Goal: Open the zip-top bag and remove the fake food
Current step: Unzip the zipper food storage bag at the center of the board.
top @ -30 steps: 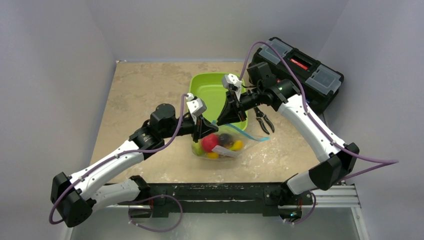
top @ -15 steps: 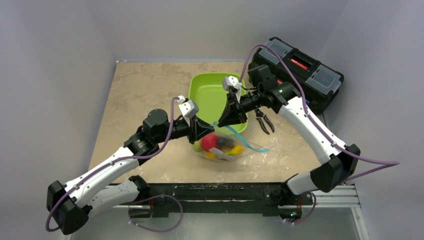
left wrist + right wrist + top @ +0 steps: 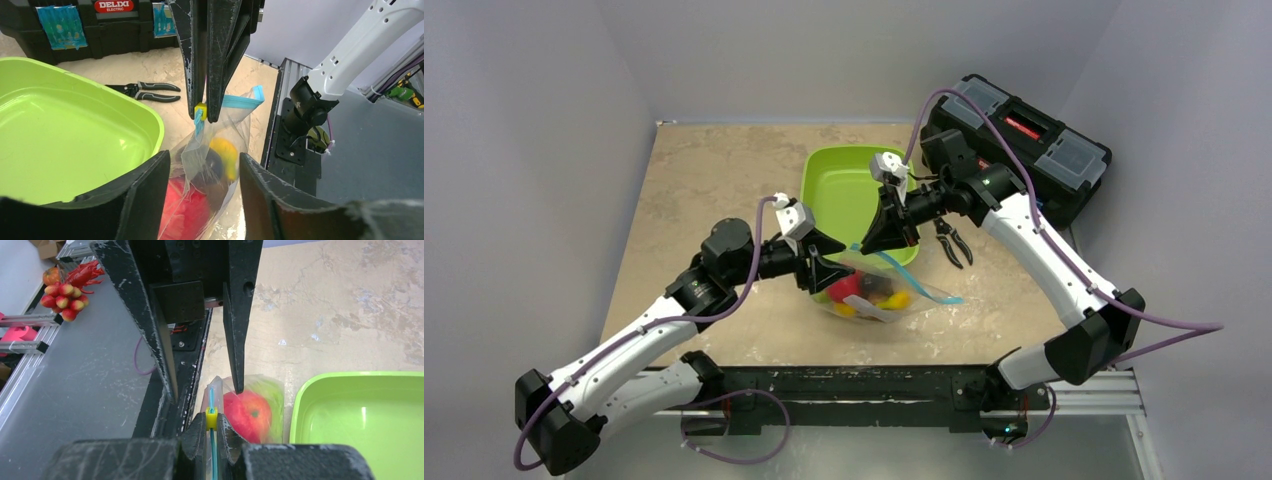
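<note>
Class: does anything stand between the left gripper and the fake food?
Yes: the clear wall of the zip-top bag. The fake food sits inside it, and the open left gripper is outside the plastic. The right gripper pinches the yellow slider.

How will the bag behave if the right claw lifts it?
Probably floppy: the bag is thin creased film, pinched only at one edge by the right claw. Likely bottom-heavy: the fruit sits low, and round pieces may roll.

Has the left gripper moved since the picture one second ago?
Yes. The left gripper drew back to the left, farther from the pliers, and its jaws opened.
</note>
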You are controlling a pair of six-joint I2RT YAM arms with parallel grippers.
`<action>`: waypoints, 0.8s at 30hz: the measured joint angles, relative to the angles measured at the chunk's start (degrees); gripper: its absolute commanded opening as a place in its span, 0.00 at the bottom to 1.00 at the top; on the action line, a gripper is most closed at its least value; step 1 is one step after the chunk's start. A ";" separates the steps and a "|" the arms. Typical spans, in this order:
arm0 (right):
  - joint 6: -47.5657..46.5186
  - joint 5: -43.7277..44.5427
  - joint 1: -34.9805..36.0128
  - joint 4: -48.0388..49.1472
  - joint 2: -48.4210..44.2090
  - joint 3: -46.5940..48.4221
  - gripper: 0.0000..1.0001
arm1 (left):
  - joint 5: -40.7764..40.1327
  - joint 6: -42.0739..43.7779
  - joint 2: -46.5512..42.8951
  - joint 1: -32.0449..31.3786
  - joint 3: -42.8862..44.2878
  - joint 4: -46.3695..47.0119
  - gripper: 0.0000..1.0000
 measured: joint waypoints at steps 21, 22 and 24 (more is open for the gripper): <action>-0.68 -0.02 0.00 -0.52 -0.11 -0.11 0.00 | 0.57 -0.63 2.32 0.00 1.49 5.38 0.11; -0.68 -0.02 0.00 -0.59 -0.11 -0.11 0.00 | 0.59 -0.66 2.36 0.00 1.49 5.40 0.10; -0.72 -0.02 -0.02 -0.79 -0.11 -0.11 0.00 | 0.81 -0.70 2.62 0.00 1.51 5.53 0.10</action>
